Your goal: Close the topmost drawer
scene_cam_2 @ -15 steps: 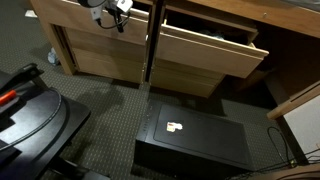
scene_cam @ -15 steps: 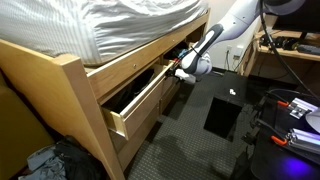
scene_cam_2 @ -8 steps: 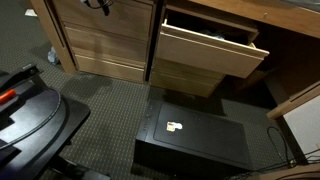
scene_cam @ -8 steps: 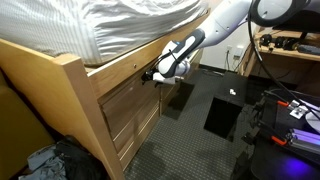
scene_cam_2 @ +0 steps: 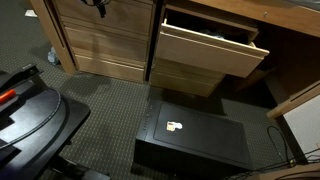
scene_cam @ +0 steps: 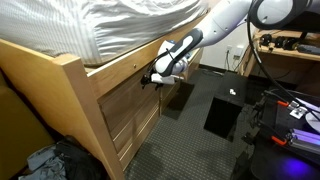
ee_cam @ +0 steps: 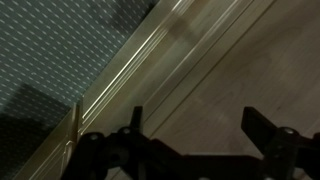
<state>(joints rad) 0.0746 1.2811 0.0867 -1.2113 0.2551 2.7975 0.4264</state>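
The topmost drawer (scene_cam: 128, 92) is a pale-wood front, pushed in flush with the bed frame; its contents are hidden. It also shows in an exterior view (scene_cam_2: 105, 22), level with the fronts below it. My gripper (scene_cam: 153, 77) is against this front's middle, and only its tip (scene_cam_2: 97, 5) shows at the picture's top edge. In the wrist view the gripper (ee_cam: 200, 125) is open, its two dark fingers spread wide over the wood panel (ee_cam: 230, 70), with nothing between them.
A second pale-wood drawer (scene_cam_2: 210, 48) stands pulled out beside the closed stack. A black box (scene_cam_2: 195, 135) lies on the carpet in front of it, also seen in an exterior view (scene_cam: 222, 115). White bedding (scene_cam: 120, 25) overhangs the frame. Dark equipment (scene_cam_2: 30, 115) sits close by.
One second ago the topmost drawer stood pulled out; my gripper has pushed it in until flush. Over the last half second almost nothing has moved.
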